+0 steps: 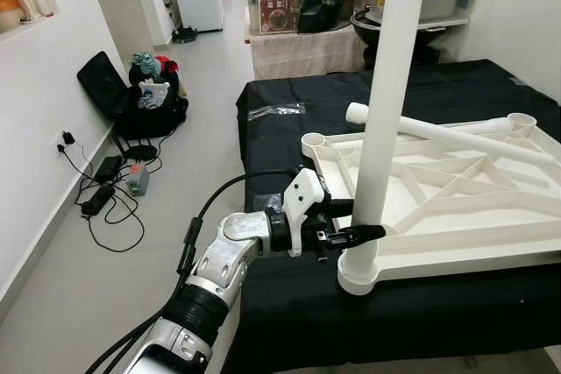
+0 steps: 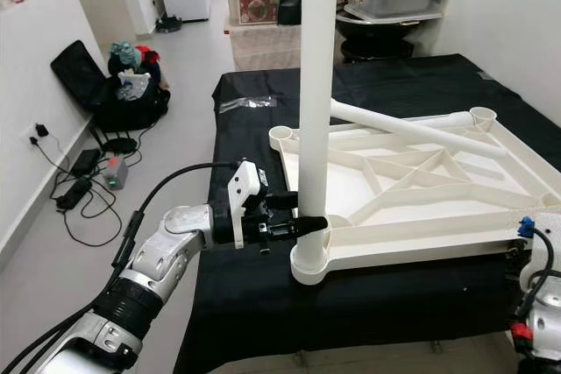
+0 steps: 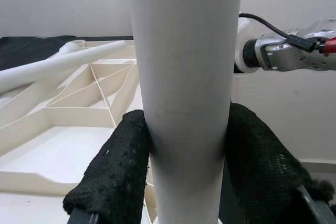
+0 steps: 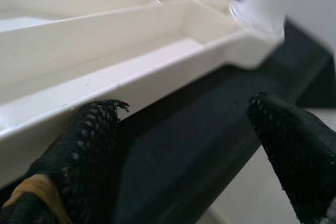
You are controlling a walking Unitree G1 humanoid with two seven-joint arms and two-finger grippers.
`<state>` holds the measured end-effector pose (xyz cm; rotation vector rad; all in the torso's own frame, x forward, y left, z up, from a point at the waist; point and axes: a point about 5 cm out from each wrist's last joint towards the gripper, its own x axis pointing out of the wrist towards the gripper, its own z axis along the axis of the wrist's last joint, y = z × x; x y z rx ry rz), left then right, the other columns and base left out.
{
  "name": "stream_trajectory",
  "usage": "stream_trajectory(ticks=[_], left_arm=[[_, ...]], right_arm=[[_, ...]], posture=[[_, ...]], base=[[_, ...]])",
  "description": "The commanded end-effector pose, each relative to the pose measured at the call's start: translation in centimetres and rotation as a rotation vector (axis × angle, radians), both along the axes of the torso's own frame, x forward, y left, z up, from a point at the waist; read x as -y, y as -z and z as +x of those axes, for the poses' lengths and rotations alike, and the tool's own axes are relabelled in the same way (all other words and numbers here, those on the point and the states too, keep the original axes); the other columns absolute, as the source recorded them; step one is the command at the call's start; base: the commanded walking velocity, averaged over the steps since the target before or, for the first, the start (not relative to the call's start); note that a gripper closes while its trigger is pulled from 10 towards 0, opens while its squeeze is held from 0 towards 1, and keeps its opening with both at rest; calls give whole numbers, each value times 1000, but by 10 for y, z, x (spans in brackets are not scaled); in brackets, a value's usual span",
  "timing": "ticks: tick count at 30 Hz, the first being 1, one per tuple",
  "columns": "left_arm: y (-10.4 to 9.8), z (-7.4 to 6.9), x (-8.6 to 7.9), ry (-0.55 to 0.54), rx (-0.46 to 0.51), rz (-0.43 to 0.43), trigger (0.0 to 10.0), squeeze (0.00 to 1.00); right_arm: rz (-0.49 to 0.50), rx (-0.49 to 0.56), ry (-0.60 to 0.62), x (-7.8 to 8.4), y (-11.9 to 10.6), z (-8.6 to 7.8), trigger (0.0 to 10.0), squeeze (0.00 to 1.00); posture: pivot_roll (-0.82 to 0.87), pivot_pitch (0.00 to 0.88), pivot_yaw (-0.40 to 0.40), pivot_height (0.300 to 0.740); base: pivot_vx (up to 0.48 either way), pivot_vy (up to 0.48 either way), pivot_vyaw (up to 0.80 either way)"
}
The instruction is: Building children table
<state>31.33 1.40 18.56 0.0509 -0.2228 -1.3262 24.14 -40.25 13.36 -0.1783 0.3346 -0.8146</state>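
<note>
A black-covered table [image 1: 280, 133] carries the upturned white tabletop [image 1: 456, 208].

Smooth matt white plastic on the upright table leg [image 1: 382, 120], the loose leg [image 1: 447, 133] lying right of centre, and the ribbed cream tabletop underside [image 1: 456, 216]. Rough black mesh-like padding on the left gripper's [image 3: 184, 182] fingers [image 3: 113, 166], pressed against that upright leg. Matt black cloth [image 1: 280, 137] under it all. Brushed silvery metal on the left arm [image 1: 223, 260] at lower left. Glossy pale floor tiles [image 1: 175, 172].

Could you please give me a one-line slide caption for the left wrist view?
Left gripper clamps the upright white table leg above the upturned tabletop.
</note>
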Motion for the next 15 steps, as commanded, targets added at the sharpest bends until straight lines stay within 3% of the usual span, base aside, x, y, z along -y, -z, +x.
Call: stream_trajectory(ticks=[1, 9, 15], left_arm=[[-9, -3, 0, 16, 22, -41, 10000, 0], [-16, -9, 5, 59, 23, -68, 10000, 0], [-22, -19, 20, 179, -39, -101, 10000, 0]], right_arm=[[68, 4, 4, -8, 12, 6, 10000, 0], [111, -3, 1, -19, 23, 18, 10000, 0], [90, 60, 33, -15, 10, 28, 10000, 0]], posture=[[-74, 0, 25, 740], [-73, 0, 25, 740], [-68, 0, 23, 740]], base=[[0, 0, 0], [0, 0, 0], [0, 0, 0]])
